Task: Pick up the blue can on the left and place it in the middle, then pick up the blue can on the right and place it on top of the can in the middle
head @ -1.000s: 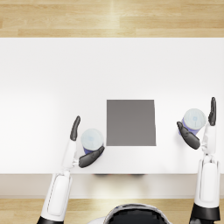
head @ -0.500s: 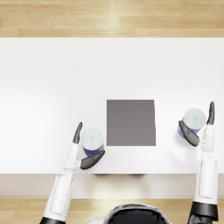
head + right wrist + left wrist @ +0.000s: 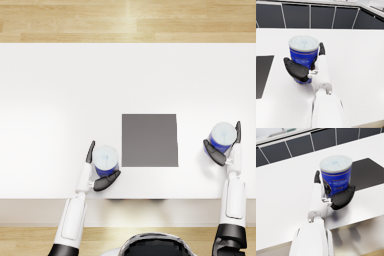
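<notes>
On the white worktop (image 3: 60, 90), the left hand (image 3: 98, 172) fingers hold the upright left blue can (image 3: 105, 160), just left of the dark mat (image 3: 150, 140), while the right hand (image 3: 223, 148) clasps the right blue can (image 3: 222, 137).

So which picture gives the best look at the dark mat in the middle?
The head view: the dark mat shows whole, from above, between both cans. The left wrist view catches only part of it beyond the can, and the right wrist view only an edge strip.

Label print on both cans — left can (image 3: 336, 179), right can (image 3: 303, 57) — too blurred to read; each hand's far-side fingers hidden behind its can.
</notes>
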